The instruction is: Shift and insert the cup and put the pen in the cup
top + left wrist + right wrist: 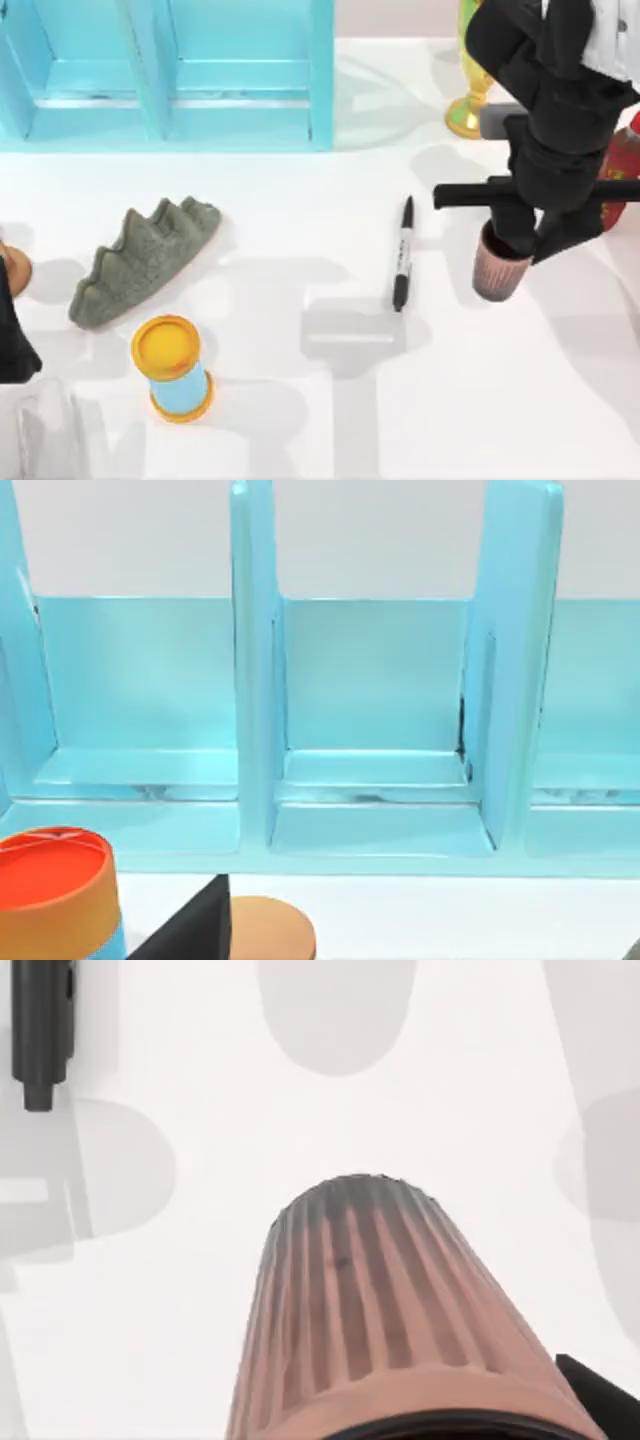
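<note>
**Top view: right end effector at the cup, pen lying beside it**

Top view: the right end effector is seen holding the small reddish-brown ribbed cup, which is lifted off the white surface at the right side. One dark finger appears to reach into the cup's mouth and another lies against its outer wall, so the cup seems to be grasped at its rim, though the contact itself is partly hidden by the arm. The slim black pen with a white-grey label band lies flat just left of the cup, apart from it. Behind, a light-blue compartmented rack stands along the far edge, and a gold goblet is partly covered by the right arm. At the left, a grey-green ridged slab lies near a blue cylinder with yellow-orange ends. The left arm is parked at the left edge.

Left wrist view: the rack's open compartments are faced, with the cylinder's orange end close below. Whether the left end effector is released or clenched cannot be told.

Right wrist view: the cup's ribbed wall is seen close up, a dark finger at its rim, and the pen's tip lies apart on the surface.
</note>
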Controlling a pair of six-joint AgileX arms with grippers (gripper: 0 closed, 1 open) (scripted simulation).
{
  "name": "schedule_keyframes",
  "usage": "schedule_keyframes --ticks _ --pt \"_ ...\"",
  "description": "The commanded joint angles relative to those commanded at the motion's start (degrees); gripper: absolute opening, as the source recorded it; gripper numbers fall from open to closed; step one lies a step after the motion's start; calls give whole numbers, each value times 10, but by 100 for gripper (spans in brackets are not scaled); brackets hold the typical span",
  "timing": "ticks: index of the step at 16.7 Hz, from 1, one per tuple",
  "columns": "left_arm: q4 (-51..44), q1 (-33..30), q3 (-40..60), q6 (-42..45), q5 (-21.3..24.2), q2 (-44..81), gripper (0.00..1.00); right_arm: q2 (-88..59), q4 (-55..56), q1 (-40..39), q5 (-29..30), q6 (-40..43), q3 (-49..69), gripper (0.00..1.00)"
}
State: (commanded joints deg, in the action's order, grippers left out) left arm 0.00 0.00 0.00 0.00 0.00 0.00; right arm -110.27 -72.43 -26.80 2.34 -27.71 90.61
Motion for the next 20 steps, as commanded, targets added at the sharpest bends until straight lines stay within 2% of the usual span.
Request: schedule_keyframes --ticks 6,12,16,20 --pt "0 0 0 0 0 0 100 -1 3 -2 -2 -5 -2 0" --pt "0 0 0 0 0 0 100 -21 93 -10 0 -10 -71 0" --pt "0 0 0 0 0 0 100 -23 97 -10 0 -10 -75 0" --pt "0 0 0 0 0 0 100 -23 97 -10 0 -10 -75 30"
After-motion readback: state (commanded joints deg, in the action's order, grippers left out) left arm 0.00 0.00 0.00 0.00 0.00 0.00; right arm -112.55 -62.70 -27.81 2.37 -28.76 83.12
